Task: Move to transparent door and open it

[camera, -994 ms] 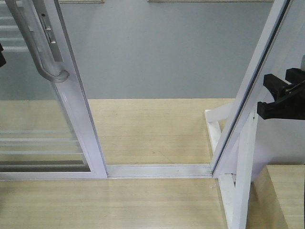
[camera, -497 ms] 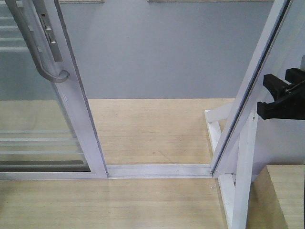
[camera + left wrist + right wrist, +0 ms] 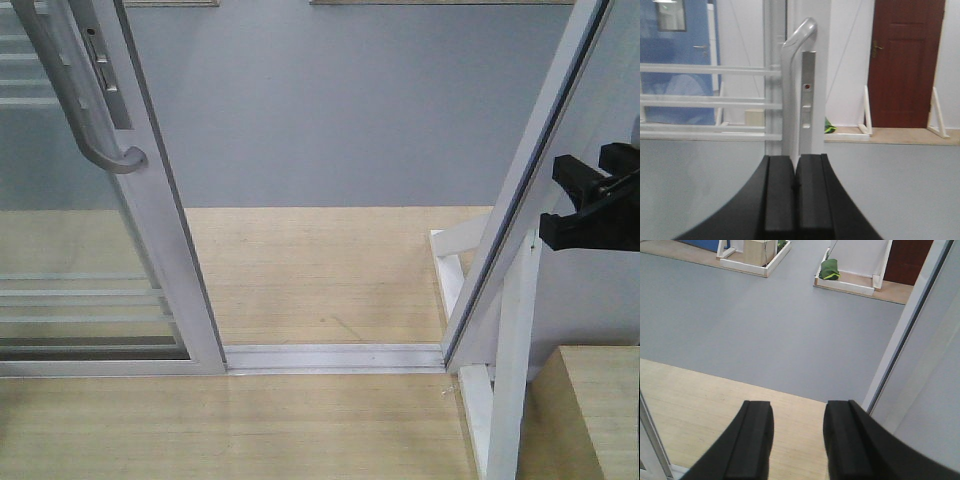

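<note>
at the left of the front view, the transparent door (image 3: 120,230) stood slid aside, its white frame leaning up out of the top of the picture and its foot resting in the floor track (image 3: 335,356). a wide gap lay between that frame and the white post (image 3: 520,190) on the right, and through it showed pale wood flooring (image 3: 310,270) and then grey floor (image 3: 330,110) beyond. the curved grey handle (image 3: 85,100) ran down the door's frame beside a narrow lock plate (image 3: 103,70), and thin white bars (image 3: 80,300) crossed the glass low down. my left gripper (image 3: 794,192) pointed straight at that handle (image 3: 792,90), its two black fingers pressed together with nothing between them; whether they touched the handle i could not tell. the white bars (image 3: 705,102) ran off to the left behind it, and a dark red door (image 3: 905,62) stood far back on the right. my right gripper (image 3: 796,440) hung apart from the door with its fingers spread and empty, above the wood floor, close to the right-hand post (image 3: 905,325). in the front view it (image 3: 595,205) showed black at the right edge.
</note>
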